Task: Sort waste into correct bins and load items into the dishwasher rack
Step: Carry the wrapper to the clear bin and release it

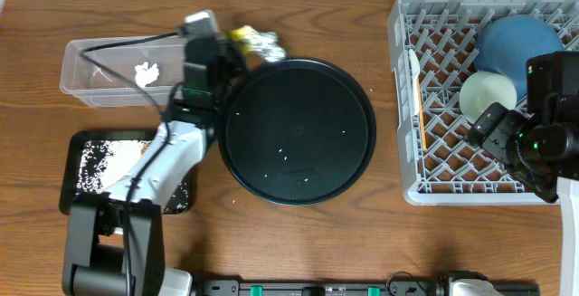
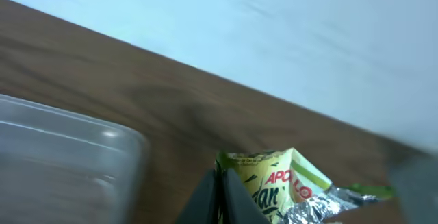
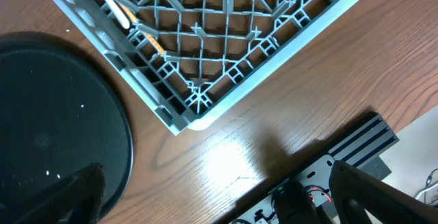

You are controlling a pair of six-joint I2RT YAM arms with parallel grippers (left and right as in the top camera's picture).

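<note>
My left gripper [image 2: 222,195] is shut on the left edge of the yellow wrapper [image 2: 274,183], and crumpled silver foil [image 2: 320,209] hangs at the wrapper's right side. In the overhead view the wrapper [image 1: 242,35] and foil [image 1: 267,47] sit just behind the round tray, right of the clear tub [image 1: 90,83], which holds a white paper scrap [image 1: 147,72]. The shallow black tray [image 1: 71,174] holds white grains. The grey rack [image 1: 452,165] carries the blue plate [image 1: 520,47], green bowl [image 1: 487,95] and chopsticks [image 1: 422,106]. My right gripper [image 3: 226,203] hangs open and empty over the rack's front part.
A large round black tray [image 1: 298,131] with a few white specks lies between the tub and the rack. The rack's near corner [image 3: 181,118] and the table's front rail [image 3: 356,142] show in the right wrist view. A pale wall stands behind the table.
</note>
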